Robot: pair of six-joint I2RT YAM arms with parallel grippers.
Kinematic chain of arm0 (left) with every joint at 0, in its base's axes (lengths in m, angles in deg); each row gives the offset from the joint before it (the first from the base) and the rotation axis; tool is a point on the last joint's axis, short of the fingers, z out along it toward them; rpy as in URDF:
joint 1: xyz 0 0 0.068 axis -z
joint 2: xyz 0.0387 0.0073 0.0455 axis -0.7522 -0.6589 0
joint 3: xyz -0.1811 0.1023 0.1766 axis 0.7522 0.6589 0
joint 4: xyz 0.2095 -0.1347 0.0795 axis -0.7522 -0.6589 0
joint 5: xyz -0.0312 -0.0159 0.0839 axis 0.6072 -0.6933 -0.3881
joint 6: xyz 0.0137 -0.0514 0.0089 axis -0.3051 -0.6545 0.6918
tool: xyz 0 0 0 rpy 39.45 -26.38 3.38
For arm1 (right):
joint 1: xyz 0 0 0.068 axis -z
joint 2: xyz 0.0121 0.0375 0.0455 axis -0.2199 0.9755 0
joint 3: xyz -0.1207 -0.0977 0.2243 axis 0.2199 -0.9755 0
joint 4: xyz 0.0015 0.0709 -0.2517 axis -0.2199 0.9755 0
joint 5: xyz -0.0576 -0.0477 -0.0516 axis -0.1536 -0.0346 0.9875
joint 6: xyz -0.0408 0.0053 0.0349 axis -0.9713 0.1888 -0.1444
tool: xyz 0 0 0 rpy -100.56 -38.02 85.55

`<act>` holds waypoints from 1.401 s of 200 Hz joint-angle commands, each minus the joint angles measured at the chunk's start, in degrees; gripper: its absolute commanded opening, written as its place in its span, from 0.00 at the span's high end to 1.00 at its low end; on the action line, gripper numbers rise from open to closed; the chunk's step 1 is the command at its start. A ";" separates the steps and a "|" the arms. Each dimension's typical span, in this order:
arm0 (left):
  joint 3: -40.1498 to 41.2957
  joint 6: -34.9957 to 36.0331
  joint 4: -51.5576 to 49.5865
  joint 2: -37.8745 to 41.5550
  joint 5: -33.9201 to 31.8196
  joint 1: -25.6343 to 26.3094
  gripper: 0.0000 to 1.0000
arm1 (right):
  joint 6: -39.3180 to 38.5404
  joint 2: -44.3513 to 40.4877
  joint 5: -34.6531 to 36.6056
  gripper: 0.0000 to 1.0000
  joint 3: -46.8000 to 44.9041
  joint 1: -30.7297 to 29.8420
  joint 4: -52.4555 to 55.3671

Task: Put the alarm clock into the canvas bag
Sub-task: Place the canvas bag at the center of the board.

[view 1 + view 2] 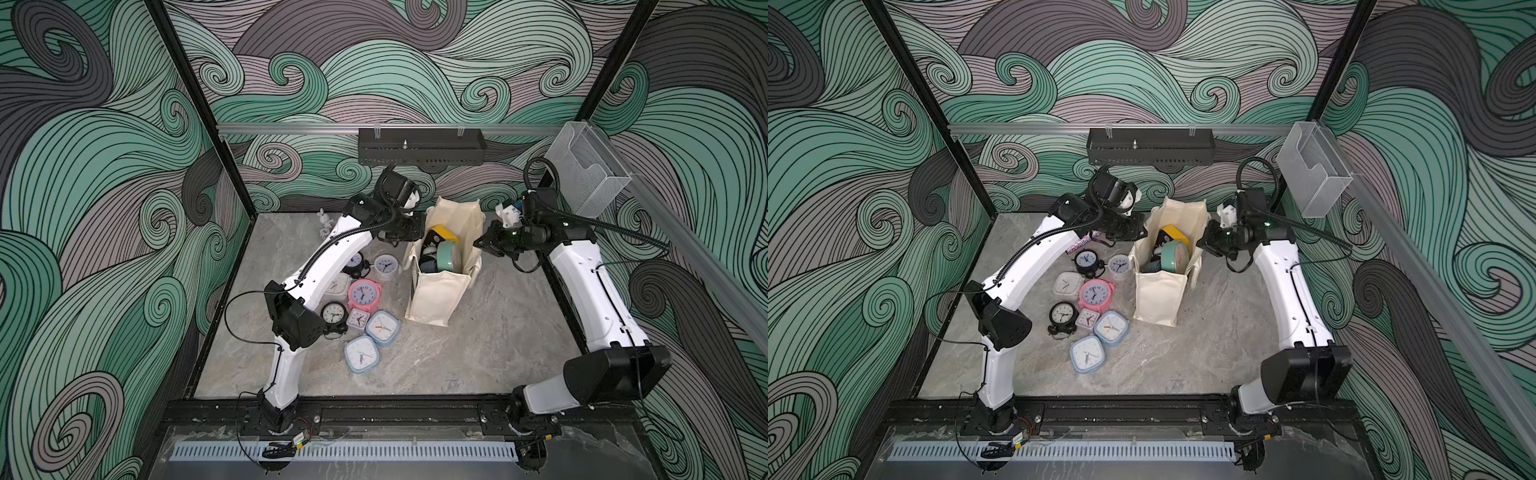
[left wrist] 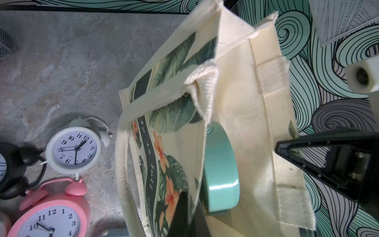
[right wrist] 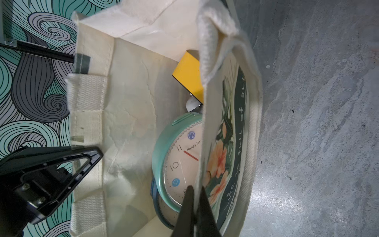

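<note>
The bag point(image 1: 434, 299) is gripped at its rim: by the left claw point(image 2: 188, 203) at 9 o'clock, by the right claw point(image 3: 195, 192) at 3.

White arms point(image 1: 582, 282), black joints point(image 1: 297, 320), ribbed black cables point(image 1: 615, 230).

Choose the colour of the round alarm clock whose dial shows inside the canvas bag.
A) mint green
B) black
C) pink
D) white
A: in the right wrist view the mint green clock sits inside the canvas bag, its dial partly hidden by the bag's printed wall.
</note>
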 commanded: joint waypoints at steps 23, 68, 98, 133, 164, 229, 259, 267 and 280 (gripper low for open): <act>2.53 -2.85 10.60 2.48 0.94 1.35 1.00 | 0.12 -0.16 -0.11 1.00 0.04 1.58 -5.75; 8.79 -3.68 13.50 6.28 -2.32 2.65 1.00 | 0.57 -0.90 0.61 1.00 -1.22 3.57 -6.96; 11.99 -4.88 14.79 6.67 -2.38 2.96 1.00 | 0.90 0.54 -0.43 1.00 -2.58 3.97 -7.86; 15.09 -6.21 17.28 8.27 -6.18 4.04 1.00 | 2.96 1.63 -4.27 1.00 -3.46 3.88 -11.84; 15.95 -5.16 18.79 9.58 -8.75 5.52 1.00 | 2.94 1.49 -4.29 1.00 -4.42 3.88 -12.86; 17.32 -6.57 18.91 7.62 -7.03 5.53 0.85 | 3.08 2.20 -2.27 0.87 -7.53 3.88 -13.07; 16.48 -3.18 17.38 9.20 -10.28 5.22 0.38 | 3.60 0.76 0.61 0.66 -7.88 3.97 -12.99; 15.60 -1.48 16.27 9.56 -11.60 5.10 0.27 | 3.68 0.37 1.01 0.62 -7.90 3.97 -13.13; 14.02 1.31 14.47 10.23 -13.07 4.79 0.06 | 3.86 0.00 1.68 0.52 -7.79 3.97 -13.12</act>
